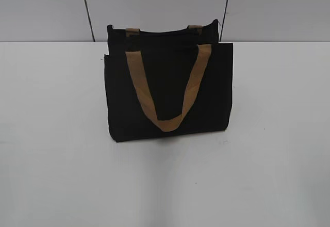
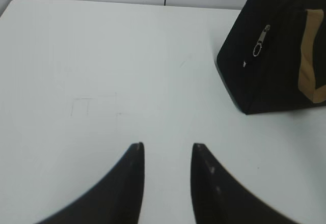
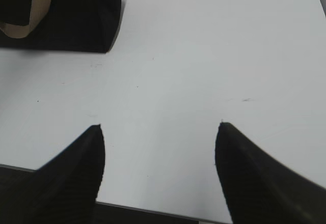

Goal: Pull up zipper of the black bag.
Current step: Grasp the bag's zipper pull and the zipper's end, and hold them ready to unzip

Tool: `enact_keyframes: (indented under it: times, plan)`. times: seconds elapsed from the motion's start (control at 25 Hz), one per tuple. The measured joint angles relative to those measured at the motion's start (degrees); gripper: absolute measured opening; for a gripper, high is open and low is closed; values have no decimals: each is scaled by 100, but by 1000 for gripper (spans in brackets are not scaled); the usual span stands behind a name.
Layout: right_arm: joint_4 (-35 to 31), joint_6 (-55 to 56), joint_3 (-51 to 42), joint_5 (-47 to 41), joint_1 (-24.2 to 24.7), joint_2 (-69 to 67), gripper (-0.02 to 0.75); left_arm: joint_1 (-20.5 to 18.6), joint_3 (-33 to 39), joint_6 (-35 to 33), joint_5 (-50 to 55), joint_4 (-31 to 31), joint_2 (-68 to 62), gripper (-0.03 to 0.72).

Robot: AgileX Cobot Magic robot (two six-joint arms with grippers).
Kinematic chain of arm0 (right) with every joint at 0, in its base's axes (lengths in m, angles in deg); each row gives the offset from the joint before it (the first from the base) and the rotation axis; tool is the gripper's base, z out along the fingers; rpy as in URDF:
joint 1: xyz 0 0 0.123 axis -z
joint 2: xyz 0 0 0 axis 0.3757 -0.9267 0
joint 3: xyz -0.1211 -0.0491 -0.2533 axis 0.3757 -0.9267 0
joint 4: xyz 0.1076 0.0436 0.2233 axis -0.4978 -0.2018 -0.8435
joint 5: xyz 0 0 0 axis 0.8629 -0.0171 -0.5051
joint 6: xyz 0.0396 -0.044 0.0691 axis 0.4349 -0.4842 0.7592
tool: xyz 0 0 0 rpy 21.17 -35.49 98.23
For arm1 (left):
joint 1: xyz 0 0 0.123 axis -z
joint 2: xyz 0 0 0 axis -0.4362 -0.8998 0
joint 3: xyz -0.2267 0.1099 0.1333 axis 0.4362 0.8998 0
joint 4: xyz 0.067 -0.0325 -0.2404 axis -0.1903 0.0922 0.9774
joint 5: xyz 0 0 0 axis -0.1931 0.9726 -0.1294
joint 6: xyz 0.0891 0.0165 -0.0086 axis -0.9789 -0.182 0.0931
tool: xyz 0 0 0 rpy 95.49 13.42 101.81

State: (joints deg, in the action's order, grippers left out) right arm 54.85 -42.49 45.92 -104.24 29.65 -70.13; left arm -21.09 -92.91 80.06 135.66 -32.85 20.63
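Zipper (image 2: 260,41) hardware shows only in the left wrist view: a small silver slider and pull lying against the narrow end panel of the black bag (image 1: 167,90), high on that panel and hanging downward. The bag stands upright on the white table (image 1: 62,175), toward the far middle of the tabletop in the exterior view. One tan handle (image 1: 165,90) droops in a loop down the front panel, while the tops of the second handle (image 1: 133,31) peek above the rear edge. Behind the table runs a pale panelled wall (image 1: 46,10).

Left gripper (image 2: 167,152) hovers over bare table, well apart from the bag, which sits up and to its right in that view; its dark fingers stand slightly parted with nothing between them. Right gripper (image 3: 159,132) hangs near the table's front edge, fingers spread wide and empty, with the bag's lower corner at the upper left of its view.
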Motion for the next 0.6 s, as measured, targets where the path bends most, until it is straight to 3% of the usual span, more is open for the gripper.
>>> enact_keyframes:
  times: [0.6]
  plan:
    - [-23,5,0,4,-6,0,527,0,0,0,0,0,0,238]
